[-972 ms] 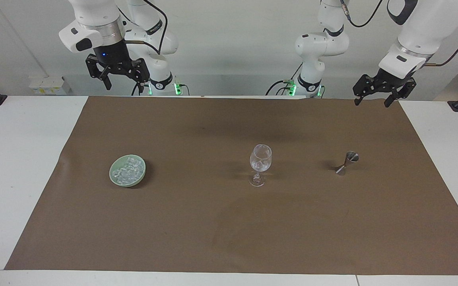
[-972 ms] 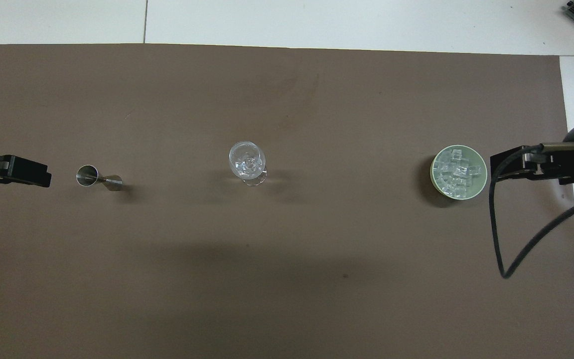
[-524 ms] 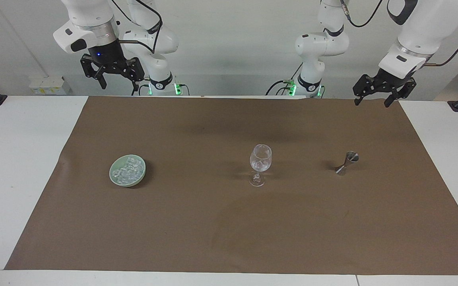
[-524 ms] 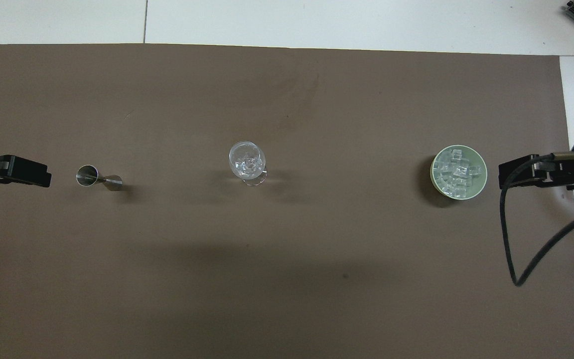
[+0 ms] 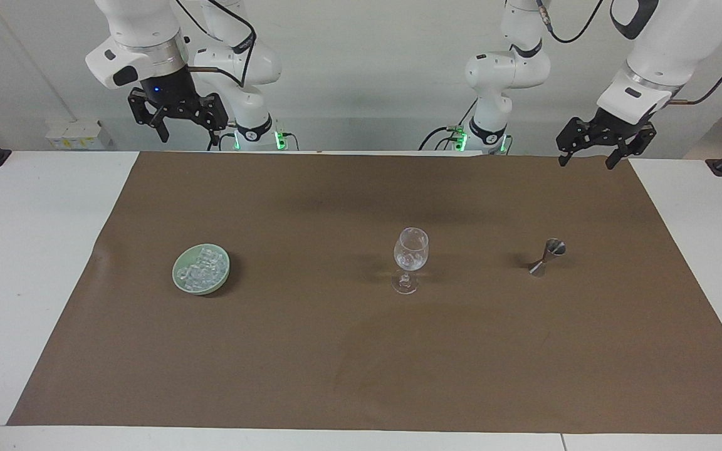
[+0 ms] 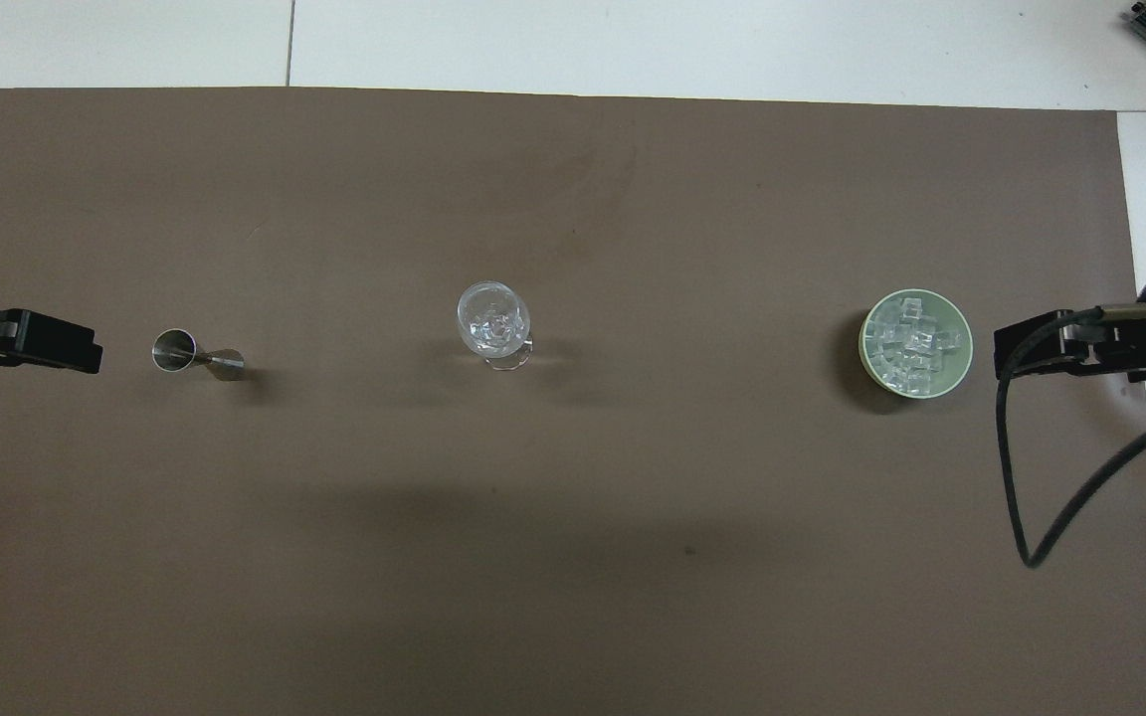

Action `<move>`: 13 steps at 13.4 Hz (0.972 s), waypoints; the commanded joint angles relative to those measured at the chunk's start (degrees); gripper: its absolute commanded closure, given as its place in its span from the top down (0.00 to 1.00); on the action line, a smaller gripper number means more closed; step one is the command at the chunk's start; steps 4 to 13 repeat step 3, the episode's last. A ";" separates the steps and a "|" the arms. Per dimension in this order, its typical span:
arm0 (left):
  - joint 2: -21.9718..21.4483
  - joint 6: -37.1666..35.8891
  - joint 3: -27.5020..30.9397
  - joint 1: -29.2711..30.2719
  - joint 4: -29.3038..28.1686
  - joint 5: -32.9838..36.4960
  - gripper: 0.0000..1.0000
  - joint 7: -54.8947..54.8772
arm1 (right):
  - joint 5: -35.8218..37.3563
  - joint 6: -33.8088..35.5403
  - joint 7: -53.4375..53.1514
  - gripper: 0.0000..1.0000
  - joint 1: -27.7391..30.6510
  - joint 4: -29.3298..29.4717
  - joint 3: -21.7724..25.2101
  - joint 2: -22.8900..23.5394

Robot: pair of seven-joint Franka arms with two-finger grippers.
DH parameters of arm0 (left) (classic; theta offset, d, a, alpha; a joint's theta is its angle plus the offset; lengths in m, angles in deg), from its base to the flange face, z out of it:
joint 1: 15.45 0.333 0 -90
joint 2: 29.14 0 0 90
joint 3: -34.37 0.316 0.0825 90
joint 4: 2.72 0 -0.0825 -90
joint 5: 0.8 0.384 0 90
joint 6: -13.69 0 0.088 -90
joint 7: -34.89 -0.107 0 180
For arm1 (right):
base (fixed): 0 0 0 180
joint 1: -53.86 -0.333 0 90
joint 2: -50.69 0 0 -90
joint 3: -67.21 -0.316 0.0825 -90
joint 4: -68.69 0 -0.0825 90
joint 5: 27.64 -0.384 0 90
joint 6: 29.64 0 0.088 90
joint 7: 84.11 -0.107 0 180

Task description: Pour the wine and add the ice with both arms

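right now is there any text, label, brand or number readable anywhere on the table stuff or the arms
None: no readable text in either view.
Wine glass: plain clear glass, no marking.
Metal jigger: no marking that can be made out.
Green bowl of ice: no print.
Left gripper and right gripper, both open and raised: no legible label.
Small white boxes off the table's edge: yellow marks, too small to read.

A robotics lab: two white arms (image 5: 662, 56) mounted at a white table (image 5: 22, 250) under brown paper (image 5: 361, 351), bare walls.
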State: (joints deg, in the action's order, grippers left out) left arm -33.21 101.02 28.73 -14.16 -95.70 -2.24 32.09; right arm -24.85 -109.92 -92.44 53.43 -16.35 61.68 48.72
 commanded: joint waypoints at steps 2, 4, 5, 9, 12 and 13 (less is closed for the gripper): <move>-1.21 0.03 -0.24 0.47 -1.15 1.00 1.00 -0.01 | -1.82 -2.33 3.85 1.00 1.75 -2.85 0.34 -1.73; -1.21 0.03 -0.24 0.47 -1.15 1.00 1.00 -0.01 | -1.82 -2.50 3.68 1.00 1.66 -2.85 0.34 -1.73; -1.21 0.03 -0.24 0.47 -1.15 1.00 1.00 -0.01 | -1.82 -2.50 3.68 1.00 1.66 -2.85 0.34 -1.73; -1.21 0.03 -0.24 0.47 -1.15 1.00 1.00 -0.01 | -1.82 -2.50 3.68 1.00 1.66 -2.85 0.34 -1.73; -1.21 0.03 -0.24 0.47 -1.15 1.00 1.00 -0.01 | -1.82 -2.50 3.68 1.00 1.66 -2.85 0.34 -1.73; -1.21 0.03 -0.24 0.47 -1.15 1.00 1.00 -0.01 | -1.82 -2.50 3.68 1.00 1.66 -2.85 0.34 -1.73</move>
